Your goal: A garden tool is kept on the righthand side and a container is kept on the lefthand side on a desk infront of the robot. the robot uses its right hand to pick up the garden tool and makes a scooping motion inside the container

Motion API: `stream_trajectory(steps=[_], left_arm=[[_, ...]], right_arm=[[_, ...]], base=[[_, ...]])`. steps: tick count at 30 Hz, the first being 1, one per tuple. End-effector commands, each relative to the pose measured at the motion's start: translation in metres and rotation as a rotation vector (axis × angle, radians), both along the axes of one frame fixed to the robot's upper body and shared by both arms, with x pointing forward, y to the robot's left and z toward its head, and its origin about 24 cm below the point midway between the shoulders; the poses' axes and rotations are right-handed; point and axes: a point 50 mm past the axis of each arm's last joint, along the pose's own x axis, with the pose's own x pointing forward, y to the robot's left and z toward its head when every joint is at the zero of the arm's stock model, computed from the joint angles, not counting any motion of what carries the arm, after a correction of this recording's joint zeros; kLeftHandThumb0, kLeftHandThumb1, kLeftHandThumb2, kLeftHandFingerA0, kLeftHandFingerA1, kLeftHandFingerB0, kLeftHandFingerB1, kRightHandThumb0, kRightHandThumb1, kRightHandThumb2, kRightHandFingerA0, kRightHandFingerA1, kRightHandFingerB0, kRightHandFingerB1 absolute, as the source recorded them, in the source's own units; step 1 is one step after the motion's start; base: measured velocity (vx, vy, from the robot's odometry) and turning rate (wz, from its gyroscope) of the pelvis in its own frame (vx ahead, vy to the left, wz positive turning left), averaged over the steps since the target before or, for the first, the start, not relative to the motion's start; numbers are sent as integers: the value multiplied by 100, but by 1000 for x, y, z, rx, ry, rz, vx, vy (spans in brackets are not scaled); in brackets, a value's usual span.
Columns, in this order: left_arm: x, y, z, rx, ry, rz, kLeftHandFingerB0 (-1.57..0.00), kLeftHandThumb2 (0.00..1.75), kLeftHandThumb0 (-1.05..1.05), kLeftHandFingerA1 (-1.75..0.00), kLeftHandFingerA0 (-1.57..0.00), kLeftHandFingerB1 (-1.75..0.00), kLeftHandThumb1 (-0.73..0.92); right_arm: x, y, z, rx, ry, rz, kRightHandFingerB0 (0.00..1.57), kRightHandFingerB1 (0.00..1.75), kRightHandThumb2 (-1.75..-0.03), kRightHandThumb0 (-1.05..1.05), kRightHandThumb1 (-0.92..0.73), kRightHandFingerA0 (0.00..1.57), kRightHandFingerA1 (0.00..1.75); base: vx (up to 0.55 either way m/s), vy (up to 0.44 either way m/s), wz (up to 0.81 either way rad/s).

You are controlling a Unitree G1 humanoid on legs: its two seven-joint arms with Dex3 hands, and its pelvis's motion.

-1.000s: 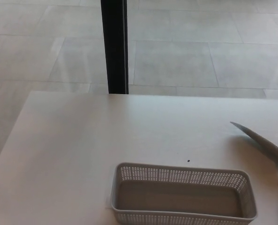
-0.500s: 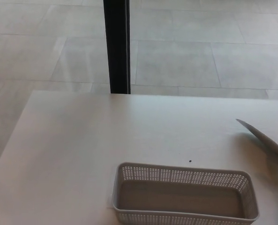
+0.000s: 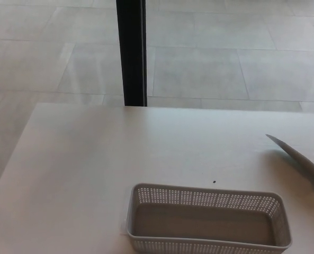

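A grey perforated plastic container [image 3: 208, 220] stands at the near edge of the white desk [image 3: 93, 159], a little right of the middle, and nothing lies inside it. The garden tool [image 3: 297, 156] lies at the right edge of the picture: a narrow pointed metal blade, tip aimed up and left. Its handle runs out of the frame at the right. Neither of my hands shows in the head view.
A black vertical post [image 3: 131, 53] rises behind the desk's far edge. Beyond it lies a grey tiled floor [image 3: 225, 63]. A small dark speck [image 3: 214, 182] marks the desk just behind the container.
The whole picture has shifted slightly, so the camera moved. The container keeps its place on the desk, but the tool's tip has shifted slightly right and back.
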Motion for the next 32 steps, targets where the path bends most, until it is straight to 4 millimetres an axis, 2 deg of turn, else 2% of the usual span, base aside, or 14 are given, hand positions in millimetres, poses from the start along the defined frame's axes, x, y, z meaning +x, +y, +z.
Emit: stream_trajectory(steps=[1, 6, 9, 10, 13, 14, 15, 18, 26, 27, 28, 29, 30, 32], left_arm=[[-6, 7, 5, 23, 11, -10, -48, 60, -57, -64, -51, -48, 66], [-4, 5, 3, 17, 11, 6, -47, 60, -55, -66, -50, -50, 66], [-4, 4, 2, 10, 1, 22, -47, 59, -54, -62, -50, -49, 65], [-3, 4, 2, 5, -2, 23, -47, 59, -56, -64, -49, -50, 65], [-6, 4, 2, 15, 8, -3, -47, 60, -55, -65, -52, -48, 67], [-7, 5, 3, 19, 14, -1, -49, 59, -55, -62, -53, -47, 67], [-7, 5, 3, 16, 13, -9, -48, 60, -58, -64, -51, -47, 66], [-8, 5, 3, 13, 28, -18, -50, 60, -55, -67, -51, -51, 67], [-12, 5, 0, 37, 91, -9, -49, 60, -53, -65, -55, -49, 68], [-13, 6, 1, 40, 102, -4, -49, 61, -53, -69, -56, -51, 68], [-14, 6, 1, 42, 107, -9, -48, 61, -53, -70, -55, -53, 69], [-15, 7, 1, 51, 118, -22, -49, 61, -53, -70, -56, -53, 69], [-17, 7, 1, 52, 129, -36, -48, 62, -53, -72, -56, -54, 71], [-18, 6, 1, 56, 135, -40, -49, 61, -52, -70, -58, -53, 70]], right_arm=[[-146, -106, -5, 419, -428, -699, 0, 28, -83, -101, -68, 0, 4], [-184, -108, -79, 552, -504, -948, 2, 32, -102, -86, -64, 0, 39], [-197, -101, -119, 689, -505, -1039, 0, 31, -69, -77, -78, 0, 1], [-199, -97, -130, 732, -498, -1085, 3, 25, -100, -91, -63, 0, 33], [-202, -76, -165, 902, -574, -1198, 0, 31, -102, -76, -61, 0, 41], [-203, -69, -171, 910, -565, -1218, 1, 29, -66, -67, -84, 0, 47], [-205, -63, -180, 926, -558, -1231, 0, 31, -99, -76, -59, 0, 40], [-225, -41, -214, 1059, -486, -1264, 0, 35, -101, -73, -58, 2, 53], [-252, -26, -230, 1125, -434, -1357, 0, 40, -100, -76, -54, 0, 60], [-254, -24, -233, 1119, -397, -1352, 0, 36, -59, -74, -75, 3, 84], [-255, -21, -235, 1095, -295, -1313, 0, 40, -100, -77, -59, 11, 67], [-257, -17, -238, 1098, -183, -1268, 0, 38, -101, -76, -61, 12, 66], [-258, -12, -240, 1084, -57, -1206, 0, 44, -62, -70, -76, 20, 78], [-258, -7, -241, 1072, 26, -1145, 0, 52, -62, -69, -74, 33, 81]], base=[[0, 0, 0], [0, 0, 0], [0, 0, 0], [0, 0, 0], [0, 0, 0], [0, 0, 0], [0, 0, 0], [0, 0, 0], [0, 0, 0], [0, 0, 0], [0, 0, 0], [0, 0, 0], [0, 0, 0], [0, 0, 0]])
